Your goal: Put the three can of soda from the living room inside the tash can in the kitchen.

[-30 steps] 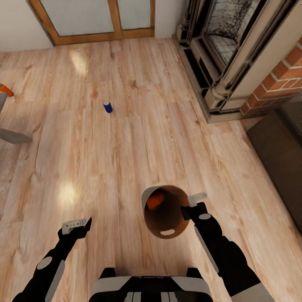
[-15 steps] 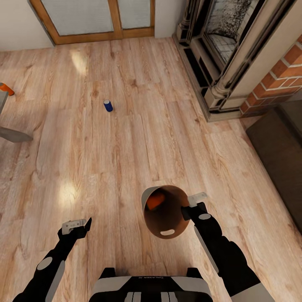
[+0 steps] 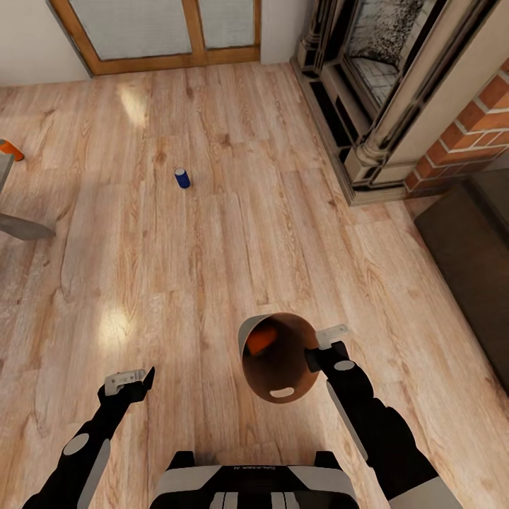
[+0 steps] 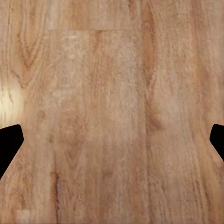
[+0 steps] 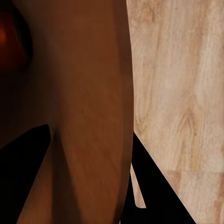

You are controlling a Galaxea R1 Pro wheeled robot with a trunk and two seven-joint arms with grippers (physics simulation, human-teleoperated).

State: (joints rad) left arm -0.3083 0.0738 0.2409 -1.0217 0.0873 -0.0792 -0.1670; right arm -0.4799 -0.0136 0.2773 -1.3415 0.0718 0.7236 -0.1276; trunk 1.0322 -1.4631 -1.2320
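Bin [image 3: 279, 367] hangs tilted in your right gripper [image 3: 319, 348], jaws clamped on its rim, orange can [image 3: 260, 340] inside, blue can [image 3: 182, 177] far on the floor [image 3: 212, 247], left gripper [image 3: 129, 380] jaws wide.

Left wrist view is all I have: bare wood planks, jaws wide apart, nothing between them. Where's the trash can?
Observer: In the head view, the trash can is at the right gripper, whose jaws are closed on its rim.
Operator: Anything in it?
Observer: One orange can lies inside, against the copper-brown wall.
Operator: Other cans nearby?
Observer: A blue can stands upright on the floor, ahead and left of the bin, well beyond the left gripper.
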